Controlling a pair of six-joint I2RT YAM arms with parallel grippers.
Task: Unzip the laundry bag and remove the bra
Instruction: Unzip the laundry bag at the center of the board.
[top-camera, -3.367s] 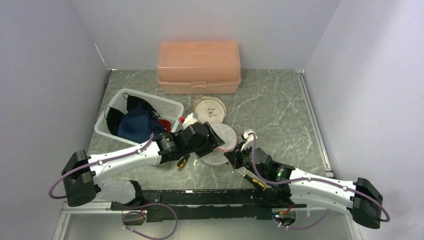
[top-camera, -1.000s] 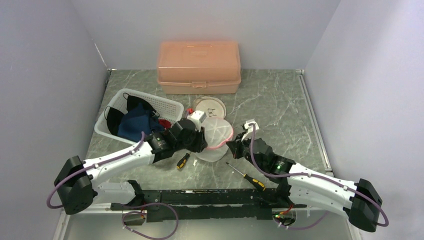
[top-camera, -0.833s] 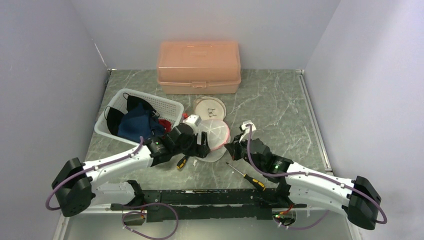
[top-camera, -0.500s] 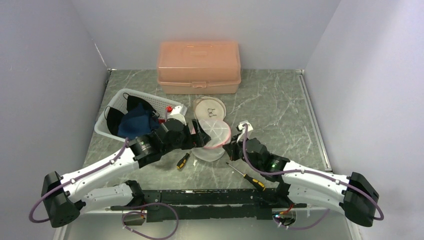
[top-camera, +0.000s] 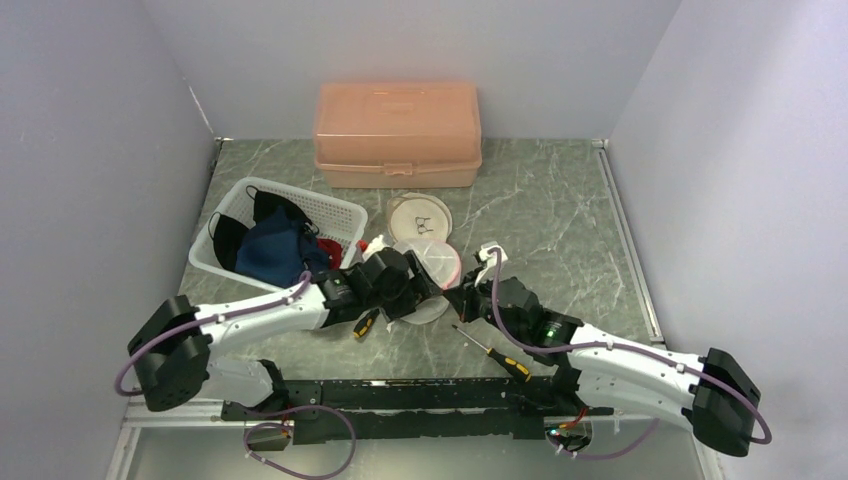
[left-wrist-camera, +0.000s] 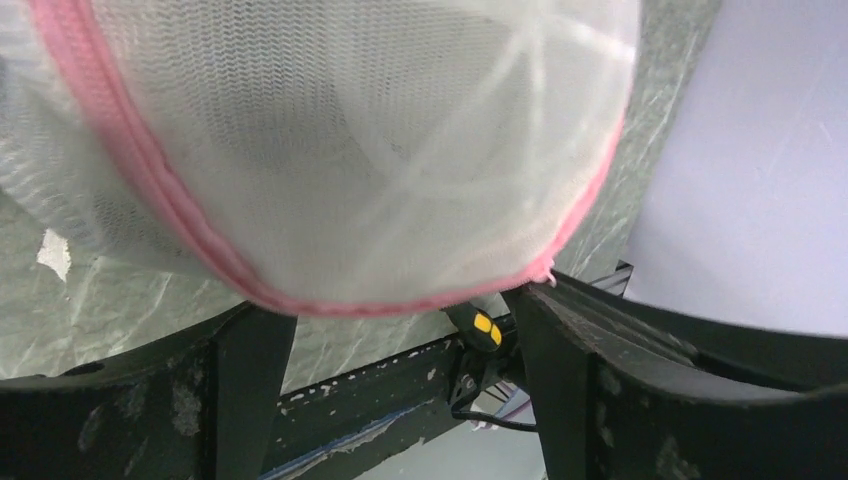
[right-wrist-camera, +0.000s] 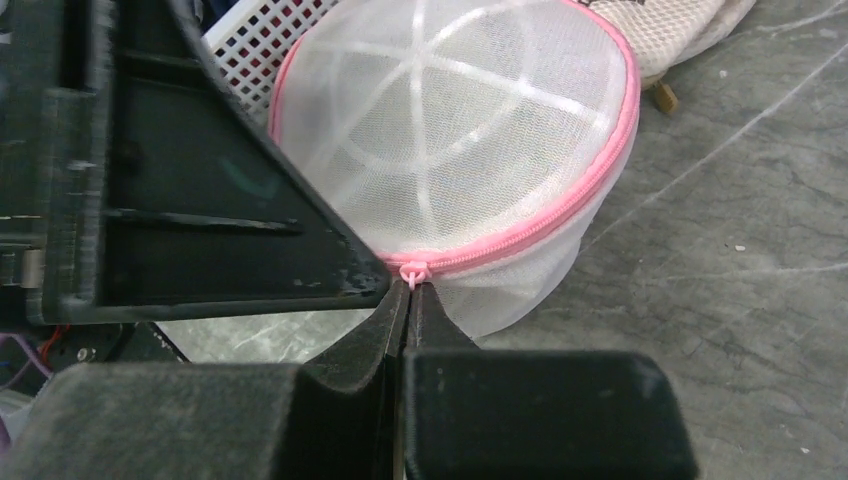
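The laundry bag (top-camera: 433, 266) is a white mesh dome with a pink zipper, lying mid-table. It fills the left wrist view (left-wrist-camera: 330, 150) and sits ahead of the fingers in the right wrist view (right-wrist-camera: 460, 150). My left gripper (top-camera: 418, 291) is open, its fingers (left-wrist-camera: 245, 385) standing wide apart either side of the bag's near rim, touching nothing that I can see. My right gripper (right-wrist-camera: 410, 288) is shut on the small pink zipper pull (right-wrist-camera: 412, 270) at the bag's right front. Only white ribs show through the mesh; the bra is hidden.
A peach plastic box (top-camera: 398, 134) stands at the back. A white basket (top-camera: 335, 210) with dark clothes (top-camera: 272, 248) is at the left. A beige round mesh pouch (top-camera: 420, 215) lies behind the bag. One screwdriver (top-camera: 495, 352) and a shorter one (top-camera: 365, 322) lie near the front.
My left gripper swung left toward the basket, then came back with jaws wide at the bag's rim. The bag settled lower. My right gripper stayed shut on the pull.
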